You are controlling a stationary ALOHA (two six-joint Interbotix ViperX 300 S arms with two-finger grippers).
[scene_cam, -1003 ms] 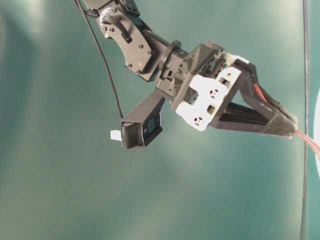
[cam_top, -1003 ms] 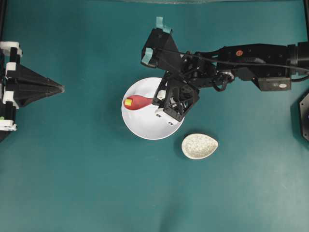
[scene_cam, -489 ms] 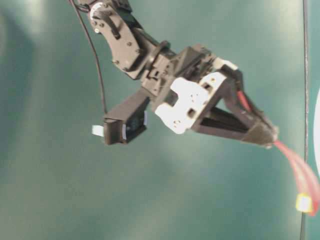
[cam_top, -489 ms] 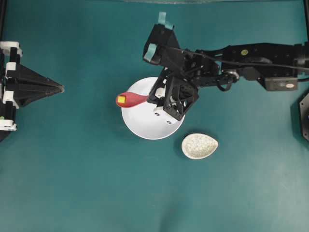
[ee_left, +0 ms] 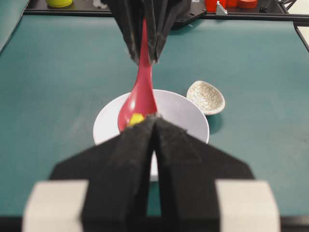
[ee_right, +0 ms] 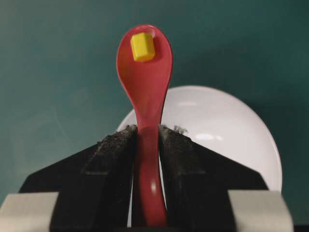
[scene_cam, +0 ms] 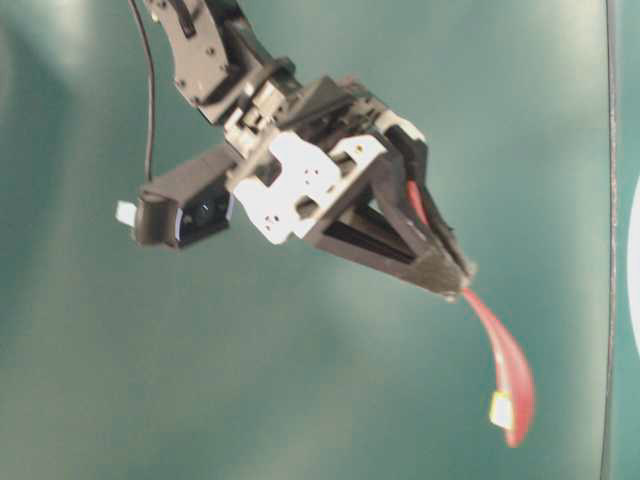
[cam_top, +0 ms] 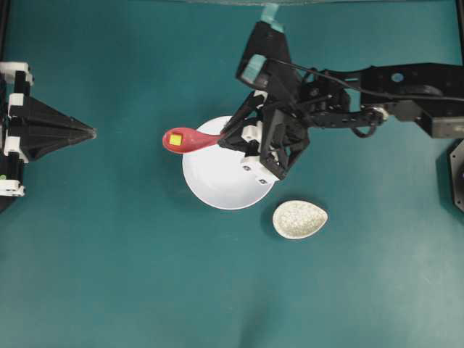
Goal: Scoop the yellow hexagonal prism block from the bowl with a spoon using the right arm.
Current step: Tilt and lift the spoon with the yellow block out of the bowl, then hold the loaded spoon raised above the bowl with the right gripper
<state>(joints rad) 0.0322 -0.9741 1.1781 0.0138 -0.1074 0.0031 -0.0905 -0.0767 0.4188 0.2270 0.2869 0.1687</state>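
Overhead: white bowl [cam_top: 225, 170] at mid-counter [cam_top: 145, 275], landmark for everything else. Right arm [cam_top: 377, 72] reaching in from the bowl's right, its right gripper [cam_top: 226, 138] above the bowl's upper rim, fingers clamped on the handle of the pink-red spoon [cam_top: 190, 139]. Scoop poking out past the bowl's upper-left rim, over bare counter. Yellow hexagonal prism block [cam_top: 175, 139] lying in the scoop, outside the bowl's outline. Speckled cream dish [cam_top: 299, 219] just beside the bowl at its lower right, not touching. Left gripper [cam_top: 85, 133] well away to the bowl's left, fingers together in a point.

Table level: right gripper [scene_cam: 455, 285] tilted downward, fingers [scene_cam: 425, 262] pinching the spoon [scene_cam: 505, 370] at the handle. Scoop hanging below and right of the fingertips, yellow block [scene_cam: 501, 410] near its lower end. Only a white sliver of the bowl [scene_cam: 636, 270] showing at the right edge.

Left wrist: left gripper [ee_left: 155, 121] in the foreground, fingers [ee_left: 193, 159] pressed together, nothing between them. Beyond, the bowl [ee_left: 193, 121], with the spoon [ee_left: 141, 94] raised above it and a bit of the yellow block [ee_left: 136, 119] showing in the scoop. Cream dish [ee_left: 206, 97] to the bowl's right rear.

Right wrist: fingers [ee_right: 113, 164] shut tight on the spoon handle [ee_right: 147, 188] from both sides. Scoop [ee_right: 145, 67] stretched out beyond the bowl's [ee_right: 227, 130] far rim, the yellow block [ee_right: 142, 47] sitting near the scoop's tip.
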